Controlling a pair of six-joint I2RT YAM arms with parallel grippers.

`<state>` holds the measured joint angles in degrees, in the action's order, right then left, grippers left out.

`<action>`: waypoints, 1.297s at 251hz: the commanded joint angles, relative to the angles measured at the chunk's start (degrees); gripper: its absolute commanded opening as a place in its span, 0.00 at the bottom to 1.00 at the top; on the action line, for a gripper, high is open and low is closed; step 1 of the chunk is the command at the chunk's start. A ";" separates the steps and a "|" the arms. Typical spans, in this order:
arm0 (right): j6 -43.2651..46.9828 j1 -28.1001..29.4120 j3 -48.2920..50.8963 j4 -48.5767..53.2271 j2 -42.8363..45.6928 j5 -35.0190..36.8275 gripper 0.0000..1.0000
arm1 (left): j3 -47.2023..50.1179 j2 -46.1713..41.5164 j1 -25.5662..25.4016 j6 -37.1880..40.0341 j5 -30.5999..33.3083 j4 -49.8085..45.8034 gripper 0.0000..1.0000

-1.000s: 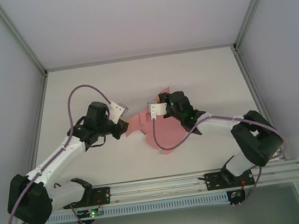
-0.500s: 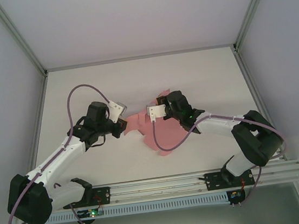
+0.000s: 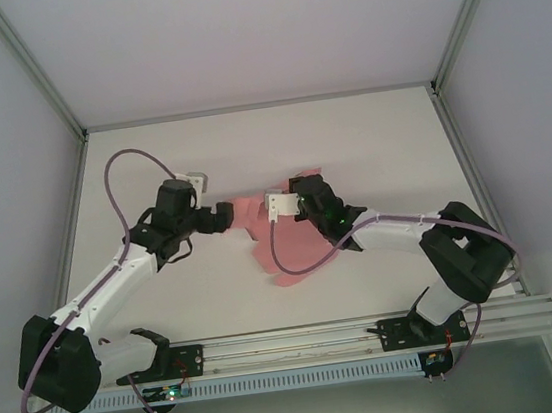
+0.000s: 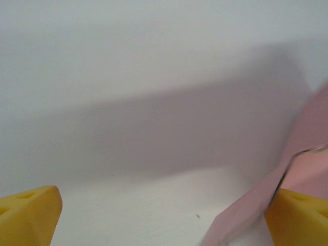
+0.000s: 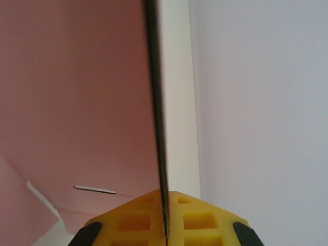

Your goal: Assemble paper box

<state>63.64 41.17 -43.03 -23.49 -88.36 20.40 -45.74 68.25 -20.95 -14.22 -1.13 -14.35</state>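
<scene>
One pink die-cut thin-card sheet (image 3: 257, 231) seen mid white bench (image 3: 368, 135), partly raised. Noted left jaws spread wide, gripping nothing, card edge just beside one yellow finger (image 4: 300, 218). Noted right jaws pinched shut on sheet's edge.

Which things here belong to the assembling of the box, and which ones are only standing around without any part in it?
Belonging to the job:
- paper box, pink card
- right end effector, shut on a panel edge of the card
- left end effector, open, next to a flap

Only standing around:
- table
- purple cables
- metal rail at the near edge
</scene>
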 commanded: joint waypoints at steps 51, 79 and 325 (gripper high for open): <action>-13.72 1.50 -3.39 14.42 1.58 10.21 0.00 | -3.26 5.90 14.47 -18.31 1.30 2.70 1.00; -17.01 1.76 -5.21 17.01 0.67 13.29 0.00 | -6.34 10.40 15.39 -17.60 -1.56 3.55 1.00; -29.46 2.16 -17.05 32.78 -3.60 10.43 0.00 | -3.10 13.71 9.80 -7.73 -35.66 18.12 0.74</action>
<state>36.01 43.64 -58.15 8.62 -91.02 31.00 -51.22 86.96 -10.15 -23.38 -32.47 1.04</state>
